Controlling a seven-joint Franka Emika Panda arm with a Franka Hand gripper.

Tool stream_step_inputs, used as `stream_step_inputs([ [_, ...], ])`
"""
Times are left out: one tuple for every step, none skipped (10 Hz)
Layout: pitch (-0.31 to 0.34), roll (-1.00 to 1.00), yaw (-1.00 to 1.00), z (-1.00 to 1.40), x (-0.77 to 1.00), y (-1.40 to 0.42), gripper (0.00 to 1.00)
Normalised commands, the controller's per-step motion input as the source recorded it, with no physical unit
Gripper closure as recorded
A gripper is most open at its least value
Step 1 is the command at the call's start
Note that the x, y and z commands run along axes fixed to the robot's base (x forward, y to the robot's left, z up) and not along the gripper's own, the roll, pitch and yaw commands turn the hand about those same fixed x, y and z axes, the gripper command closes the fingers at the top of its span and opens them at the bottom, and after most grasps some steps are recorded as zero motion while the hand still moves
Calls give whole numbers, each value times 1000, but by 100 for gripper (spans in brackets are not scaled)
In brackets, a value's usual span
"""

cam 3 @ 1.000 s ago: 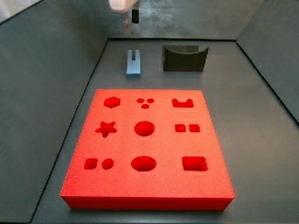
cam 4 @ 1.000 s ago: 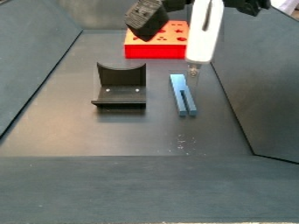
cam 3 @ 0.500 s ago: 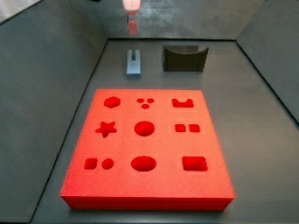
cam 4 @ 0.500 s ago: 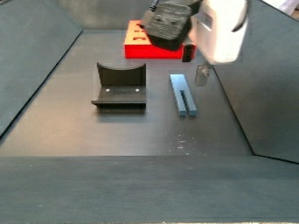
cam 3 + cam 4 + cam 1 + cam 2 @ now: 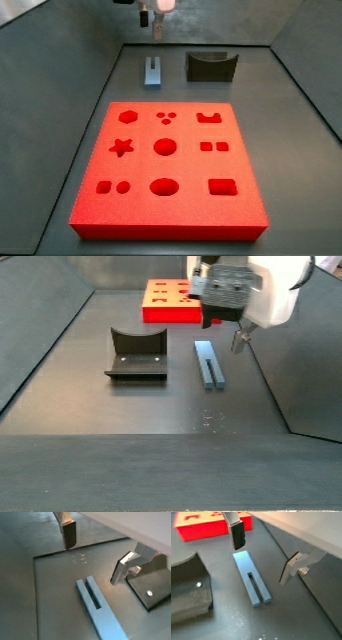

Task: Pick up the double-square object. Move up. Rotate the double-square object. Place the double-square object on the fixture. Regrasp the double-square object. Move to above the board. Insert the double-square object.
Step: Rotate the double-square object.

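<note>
The double-square object point(image 5: 154, 70) is a blue-grey bar with a slot, lying flat on the dark floor to the left of the fixture point(image 5: 210, 65). Both wrist views show the bar point(image 5: 100, 609) point(image 5: 252, 579) under the gripper. My gripper point(image 5: 97, 554) point(image 5: 264, 554) hangs above the bar, open, with nothing between its fingers point(image 5: 237, 536). In the side views the gripper point(image 5: 158, 30) point(image 5: 223, 334) is over the bar's far end point(image 5: 210, 364). The red board point(image 5: 167, 165) point(image 5: 174, 301) with shaped cutouts lies flat, apart from the bar.
The fixture point(image 5: 136, 353) point(image 5: 188, 587) point(image 5: 150, 589) stands beside the bar with a narrow strip of floor between them. Sloping dark walls point(image 5: 80, 70) enclose the floor on both sides. A scuffed patch point(image 5: 80, 558) marks the floor near the bar's end.
The gripper has stayed in place over the bar and its body has turned. The bar, the fixture and the board have not moved.
</note>
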Motion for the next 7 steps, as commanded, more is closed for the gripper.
stream_step_inputs([
  [-6, 2, 1000, -38, 35, 0, 0],
  [-6, 2, 1000, -38, 35, 0, 0],
  [-7, 2, 1000, -38, 35, 0, 0],
  [-7, 2, 1000, -37, 35, 0, 0],
  [-8, 3, 1000, -37, 35, 0, 0],
  [-8, 3, 1000, -37, 35, 0, 0],
  [-9, 3, 1000, -37, 35, 0, 0],
])
